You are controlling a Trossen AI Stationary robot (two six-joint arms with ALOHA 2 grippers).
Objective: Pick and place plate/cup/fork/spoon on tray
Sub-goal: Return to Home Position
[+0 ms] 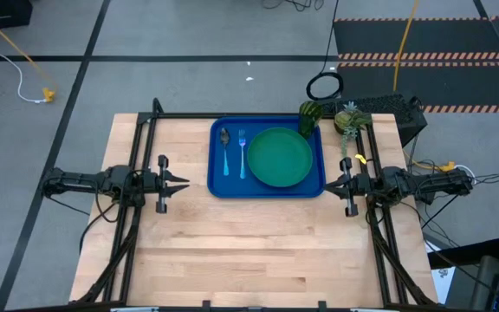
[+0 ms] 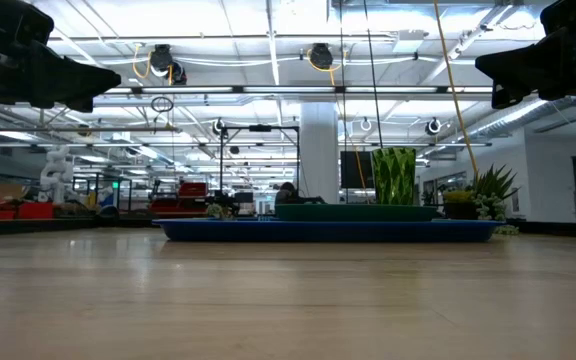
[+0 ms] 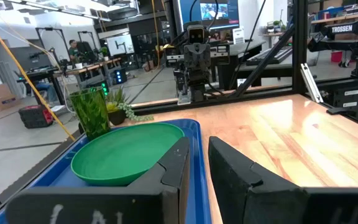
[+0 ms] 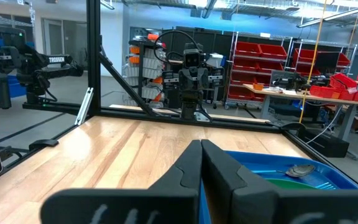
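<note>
The blue tray (image 1: 217, 186) lies at the table's far middle. On it the green plate (image 1: 280, 157) lies flat on the right. The spoon (image 1: 224, 139) and the light blue fork (image 1: 242, 152) lie side by side on the left. The green cup (image 1: 309, 119) stands upright at the tray's far right corner. My left gripper (image 1: 184, 182) hovers left of the tray, its fingers a little apart and empty (image 3: 197, 149). My right gripper (image 1: 329, 185) hovers at the tray's right edge, shut and empty (image 4: 201, 146).
A small potted succulent stands just right of the cup, off the tray. A black frame runs along the table's left, right and far sides. The near half of the wooden table (image 1: 249, 251) is bare.
</note>
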